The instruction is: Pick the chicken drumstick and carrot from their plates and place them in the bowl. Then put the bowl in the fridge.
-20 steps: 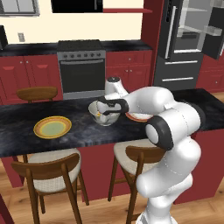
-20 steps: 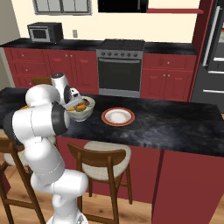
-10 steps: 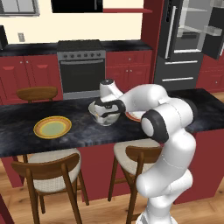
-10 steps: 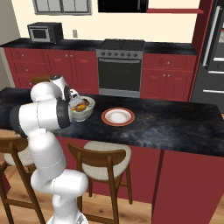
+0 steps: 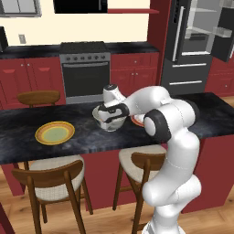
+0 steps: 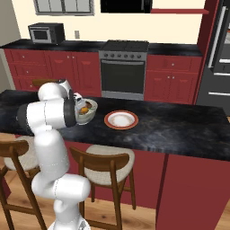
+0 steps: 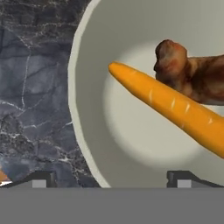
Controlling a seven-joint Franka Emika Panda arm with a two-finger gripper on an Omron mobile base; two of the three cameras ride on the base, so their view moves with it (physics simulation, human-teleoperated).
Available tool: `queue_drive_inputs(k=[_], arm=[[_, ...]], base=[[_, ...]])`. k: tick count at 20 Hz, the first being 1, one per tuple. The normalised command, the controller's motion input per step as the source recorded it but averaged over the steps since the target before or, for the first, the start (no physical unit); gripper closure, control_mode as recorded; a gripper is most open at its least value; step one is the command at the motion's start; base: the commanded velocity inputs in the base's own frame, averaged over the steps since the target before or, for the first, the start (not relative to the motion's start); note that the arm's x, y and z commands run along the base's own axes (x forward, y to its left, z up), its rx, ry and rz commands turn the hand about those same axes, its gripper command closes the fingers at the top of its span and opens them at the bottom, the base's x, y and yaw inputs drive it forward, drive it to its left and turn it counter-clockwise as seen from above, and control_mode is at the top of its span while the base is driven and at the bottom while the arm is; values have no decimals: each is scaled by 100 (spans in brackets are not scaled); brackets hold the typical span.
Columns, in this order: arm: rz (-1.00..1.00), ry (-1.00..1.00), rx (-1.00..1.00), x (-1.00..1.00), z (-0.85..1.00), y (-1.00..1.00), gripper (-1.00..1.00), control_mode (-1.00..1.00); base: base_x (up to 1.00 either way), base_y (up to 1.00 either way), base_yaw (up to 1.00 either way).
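A: What's in the bowl [image 7: 87, 131]?

B: Both foods. In the hand view the carrot [image 7: 170, 105] lies across the pale inside, its thin tip toward 10 o'clock and its thick end running off at 4 o'clock. The chicken drumstick [image 7: 192, 76] lies just behind it, at about 2 o'clock in the bowl, touching the carrot's upper side.

A: And where does the bowl stand?

B: On the dark marbled island counter [image 5: 27, 123], near the middle of it. From the right base view, orange and brown show over its rim.

A: The plates?

B: The yellow-rimmed plate [image 5: 55, 133] with the green centre lies at 9 o'clock of the bowl in the left base view, well apart, nothing on it. The white plate [image 6: 121, 120] with the red-orange rim lies at 3 o'clock of the bowl in the right base view, near it, also bare.

A: The gripper [image 7: 113, 177]?

B: Spread wide and holding nothing. One fingertip [image 7: 39, 179] is over the counter outside the bowl's wall, the other over the inside, so the rim runs between them.

A: The fridge [image 5: 201, 43]?

B: At 1 o'clock in the left base view, behind the island, door swung open on pale shelves.
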Motion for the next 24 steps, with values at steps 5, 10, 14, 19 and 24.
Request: queue_drive_inputs(k=[5, 10, 14, 19, 24], arm=[[0, 1, 0, 21, -22, 0, -100, -100], [0, 0, 0, 12, -20, 0, 100, -100], [0, 5, 0, 0, -18, 2, 100, -100], [0, 7, 3, -2, -16, 0, 100, -100], [15, 4, 5, -25, 18, 1, 100, -100]], base=[[0, 0, 0], [0, 0, 0], [0, 0, 0], [0, 0, 0], [0, 0, 0]])
